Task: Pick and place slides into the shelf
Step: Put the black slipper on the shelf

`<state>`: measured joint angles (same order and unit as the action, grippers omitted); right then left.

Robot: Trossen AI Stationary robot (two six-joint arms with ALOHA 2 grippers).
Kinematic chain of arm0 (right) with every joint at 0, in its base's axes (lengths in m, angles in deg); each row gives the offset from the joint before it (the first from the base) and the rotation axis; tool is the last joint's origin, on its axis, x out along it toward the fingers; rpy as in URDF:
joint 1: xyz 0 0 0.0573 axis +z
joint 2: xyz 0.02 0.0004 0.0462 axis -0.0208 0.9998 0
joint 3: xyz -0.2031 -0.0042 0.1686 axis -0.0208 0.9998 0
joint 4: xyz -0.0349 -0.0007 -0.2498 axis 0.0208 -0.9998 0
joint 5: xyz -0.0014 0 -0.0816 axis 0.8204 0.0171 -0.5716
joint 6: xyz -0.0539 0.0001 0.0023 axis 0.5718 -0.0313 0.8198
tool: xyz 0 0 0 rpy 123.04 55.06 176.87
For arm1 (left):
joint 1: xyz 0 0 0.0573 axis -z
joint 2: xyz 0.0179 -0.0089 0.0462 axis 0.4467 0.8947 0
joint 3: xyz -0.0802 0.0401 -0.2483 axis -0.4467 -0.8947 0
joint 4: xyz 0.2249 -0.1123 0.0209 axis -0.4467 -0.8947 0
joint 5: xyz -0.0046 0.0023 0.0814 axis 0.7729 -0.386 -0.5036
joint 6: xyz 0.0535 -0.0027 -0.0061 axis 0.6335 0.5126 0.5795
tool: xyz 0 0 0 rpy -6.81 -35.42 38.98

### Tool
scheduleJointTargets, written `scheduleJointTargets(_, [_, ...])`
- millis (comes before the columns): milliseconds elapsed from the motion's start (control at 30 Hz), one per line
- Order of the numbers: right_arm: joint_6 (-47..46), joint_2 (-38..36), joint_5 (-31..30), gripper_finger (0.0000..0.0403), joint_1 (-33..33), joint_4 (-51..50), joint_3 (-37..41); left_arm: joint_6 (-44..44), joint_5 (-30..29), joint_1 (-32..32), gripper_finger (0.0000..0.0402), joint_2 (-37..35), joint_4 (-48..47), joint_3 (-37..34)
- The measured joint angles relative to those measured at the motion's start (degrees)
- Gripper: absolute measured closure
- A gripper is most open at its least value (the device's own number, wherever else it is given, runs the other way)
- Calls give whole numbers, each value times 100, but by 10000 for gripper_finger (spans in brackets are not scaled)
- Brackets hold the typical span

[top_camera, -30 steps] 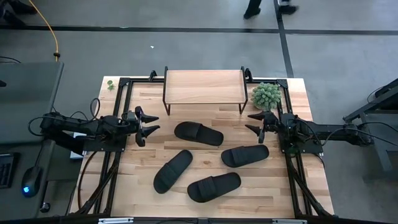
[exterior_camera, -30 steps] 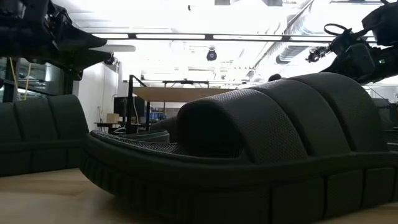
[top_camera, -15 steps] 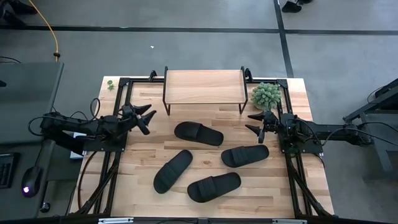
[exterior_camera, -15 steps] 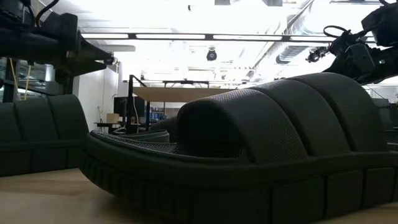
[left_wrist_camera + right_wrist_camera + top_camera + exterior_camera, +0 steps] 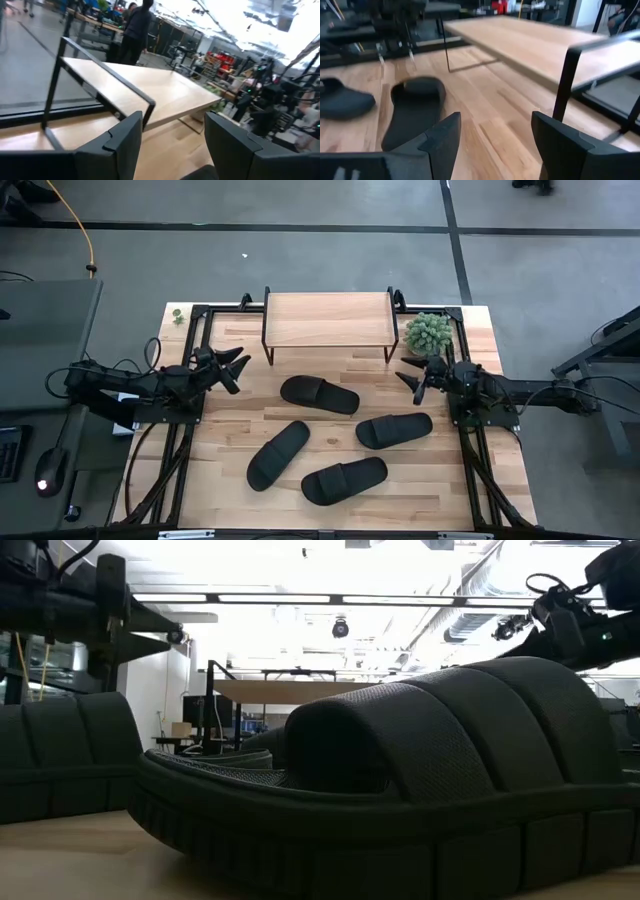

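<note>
Several black slides lie sole-down on the wooden table: one (image 5: 319, 394) nearest the shelf, one (image 5: 278, 454) left of centre, one (image 5: 394, 429) to the right, one (image 5: 344, 479) near the front. The front one (image 5: 400, 790) fills the low view. The shelf (image 5: 328, 320) stands on thin black legs at the far edge, nothing on its top. My left gripper (image 5: 238, 370) hovers open at the table's left, angled toward the shelf (image 5: 150, 90). My right gripper (image 5: 405, 372) hovers open at the right, facing a slide (image 5: 415, 115) and the shelf (image 5: 540, 45).
A small green plant (image 5: 428, 332) stands right of the shelf, close to my right gripper. Black frame rails (image 5: 196, 340) run along the table's left and right sides. A person (image 5: 137, 25) stands in the room beyond the table.
My left gripper has swung from pointing across the table to pointing toward the far edge and the shelf, rolling a little as it turned, and stays open. My right gripper has turned slightly toward the far edge. The slides have kept still.
</note>
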<state>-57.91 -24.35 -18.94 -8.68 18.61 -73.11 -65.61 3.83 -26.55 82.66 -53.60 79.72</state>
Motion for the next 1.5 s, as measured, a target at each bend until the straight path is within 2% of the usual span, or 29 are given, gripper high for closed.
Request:
scheduleJointTargets(200, [0,0,2,169,2,819,0,604,439,0,204,0,510,1])
scheduleJointTargets(300, [-85,-2,7,169,1,958,-68,713,785,0,204,2,434,179])
scheduleJointTargets(467, [-546,2,17,169,0,231,-710,693,1261,1,204,10,-515,887])
scheduleJointTargets(633, [-1265,1,40,169,1,-549,-1400,677,1448,2,204,11,-1459,1655])
scheduleJointTargets(833, [-1868,2,188,169,2,-743,-1836,514,1672,2,204,9,-2134,2224])
scheduleJointTargets(1000, [-1956,0,473,169,3,-739,-2104,375,1812,2,204,15,-2160,2282])
scheduleJointTargets(1200, [-1958,7,557,169,4,-740,-2457,362,1893,2,204,234,-1736,2294])
scheduleJointTargets(1500, [-2160,287,1093,169,4,-736,-3060,375,2133,2,204,1107,-1710,2890])
